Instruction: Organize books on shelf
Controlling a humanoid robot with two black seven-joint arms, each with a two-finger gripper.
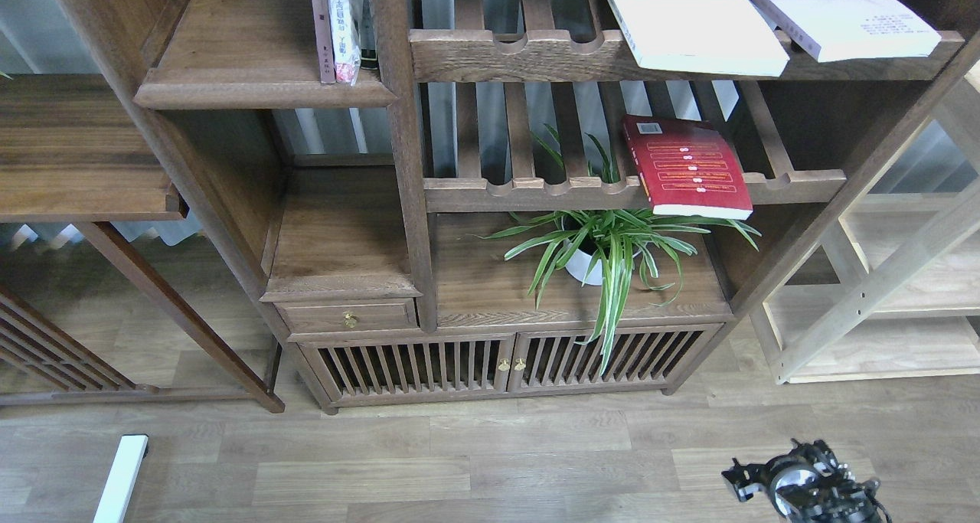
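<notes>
step: approach | right gripper [800, 486] low, empty, opening unclear | next: reach red yellow-banded paperback [687, 166] at slatted rack's front rail [536, 194]

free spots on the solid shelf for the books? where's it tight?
The solid shelf is bare left of the two thin upright books by the post. The slatted racks are partly taken: the white book, lavender book and red book lie there, with free room to their left.

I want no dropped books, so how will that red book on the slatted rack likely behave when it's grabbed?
The red book looks thick, so probably fairly heavy and stiff near the spine. Its cover seems soft, so a grip at one edge may let it sag. It lies flat across slats with its near edge past the front rail, so a push could tip it off.
</notes>
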